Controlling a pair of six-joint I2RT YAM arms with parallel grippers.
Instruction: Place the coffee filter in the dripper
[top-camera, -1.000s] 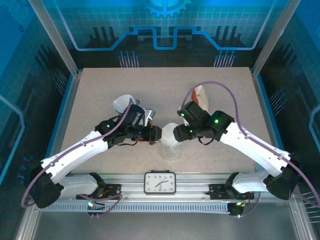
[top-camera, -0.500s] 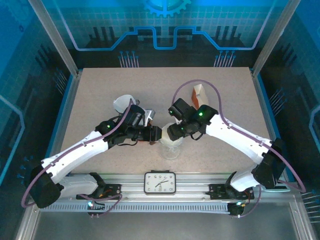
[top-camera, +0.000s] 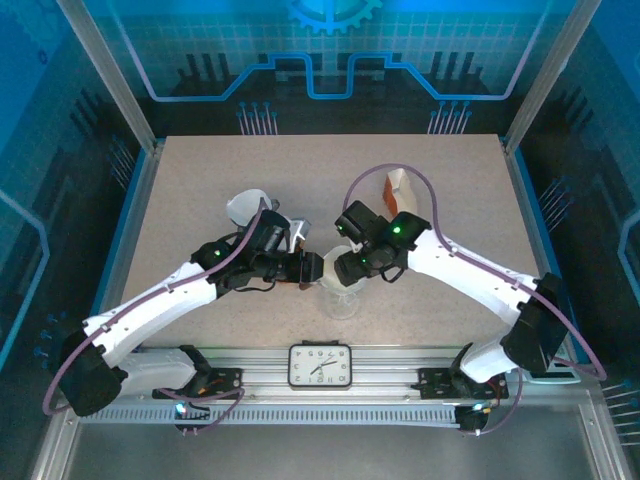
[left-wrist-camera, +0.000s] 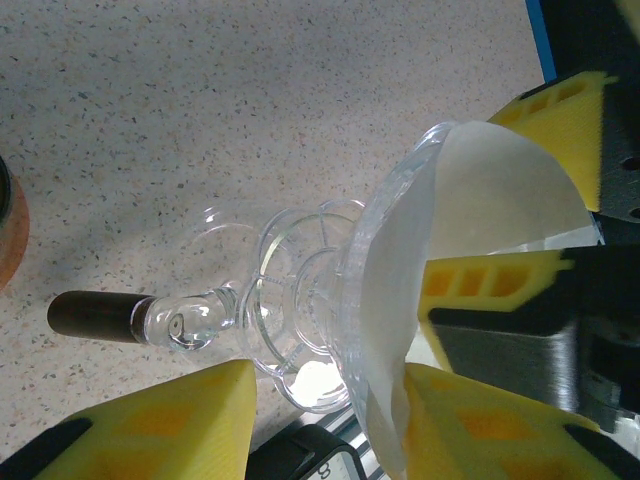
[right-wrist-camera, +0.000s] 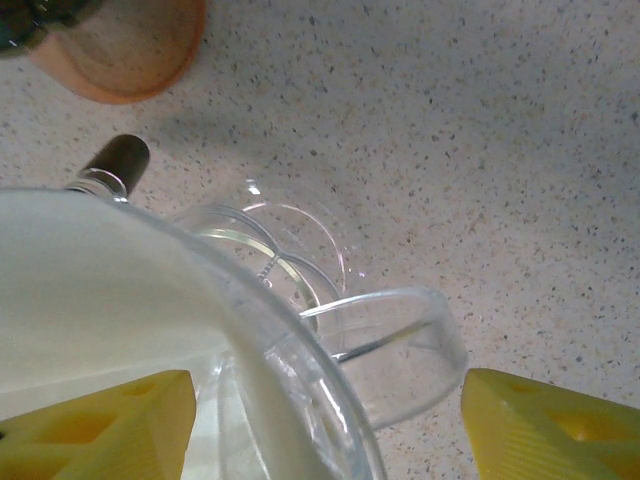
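The clear glass dripper (top-camera: 341, 298) stands at the table's near middle, with the white coffee filter (top-camera: 334, 262) sitting in its cone. In the left wrist view the filter (left-wrist-camera: 470, 220) lines the dripper (left-wrist-camera: 300, 330). My left gripper (left-wrist-camera: 330, 385) straddles the dripper's wall, one finger by the base and the other pressing the filter inside, part open around it. My right gripper (right-wrist-camera: 320, 430) is open wide. One of its fingers (right-wrist-camera: 95, 420) sits inside the filter (right-wrist-camera: 90, 300), and the other lies beyond the dripper's clear ring handle (right-wrist-camera: 395, 345). The two grippers (top-camera: 312, 270) (top-camera: 346, 268) meet over the cone.
An orange cup (right-wrist-camera: 120, 40) stands just beyond the dripper's dark-tipped stem (right-wrist-camera: 115, 158). A white bowl-like piece (top-camera: 248, 207) and a metal item (top-camera: 296, 232) lie behind the left arm. An orange-and-white box (top-camera: 398, 187) stands at the back right. A clock (top-camera: 320, 365) sits on the front rail.
My right arm has dropped a little over the dripper and its jaws have spread wider. The left arm and the dripper have stayed put.
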